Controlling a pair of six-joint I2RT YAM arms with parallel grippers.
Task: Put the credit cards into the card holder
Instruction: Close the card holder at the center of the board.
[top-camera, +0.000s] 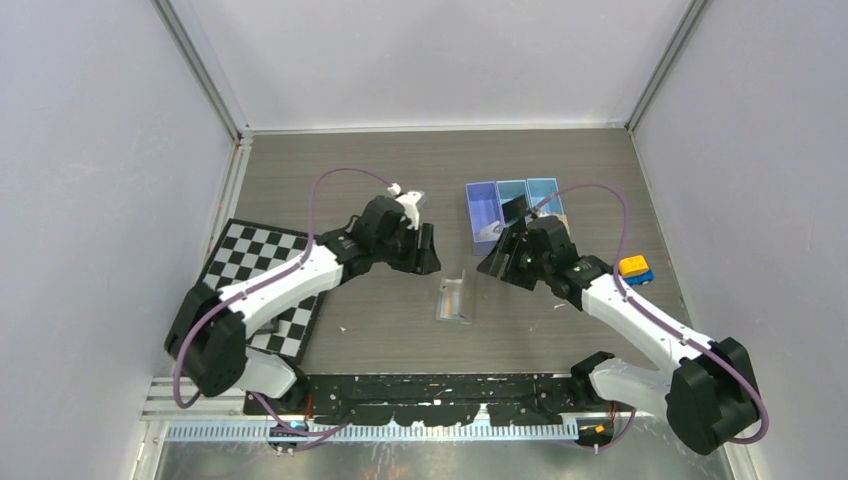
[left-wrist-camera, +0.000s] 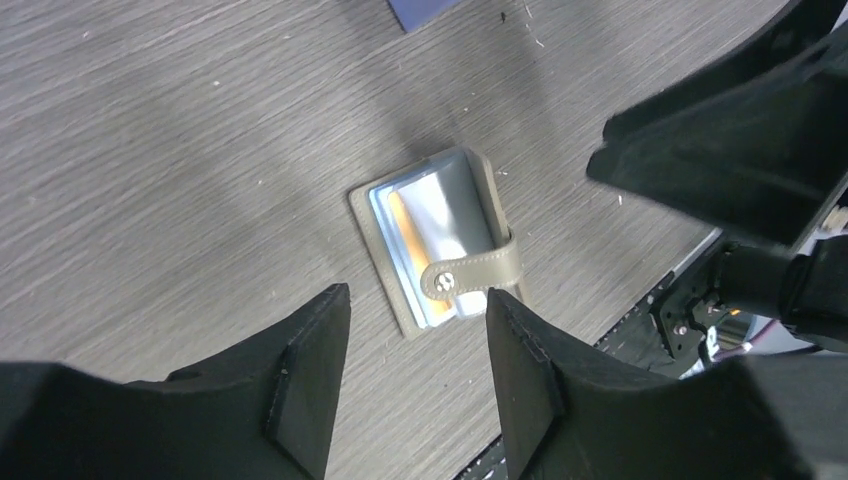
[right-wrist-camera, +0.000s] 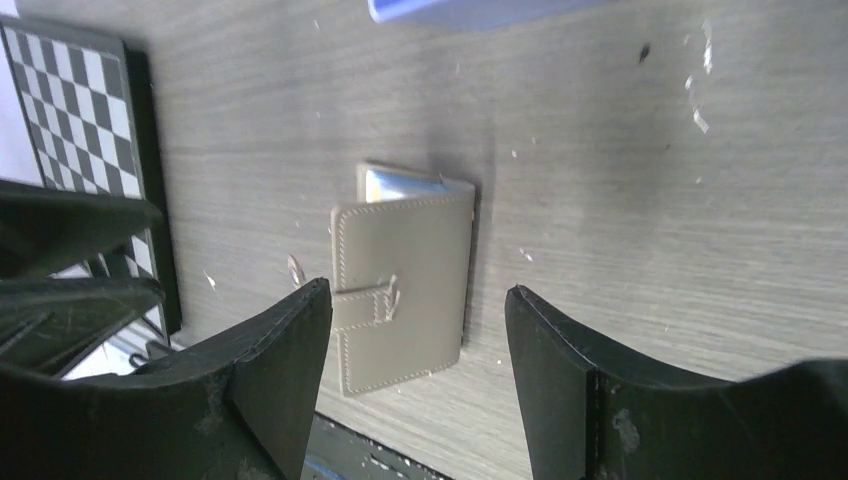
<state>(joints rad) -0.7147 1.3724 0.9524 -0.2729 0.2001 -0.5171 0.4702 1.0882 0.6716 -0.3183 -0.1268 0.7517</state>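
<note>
Two arms hang over a folded card holder (top-camera: 455, 298) on the table (top-camera: 350, 160).

The card holder (left-wrist-camera: 440, 240) lies near the middle of the table, folded over, with its tab across the open edge; a thin strip of orange card (left-wrist-camera: 397, 215) shows inside. The left end effector (top-camera: 424, 262) is at 10 o'clock from it, fingers wide apart and holding nothing; the right end effector (top-camera: 497, 262) is at 2 o'clock, also wide and holding nothing. A blue tray (top-camera: 484, 212) sits at 1 o'clock; a checkered board (top-camera: 255, 270) lies at 9 o'clock.
</note>
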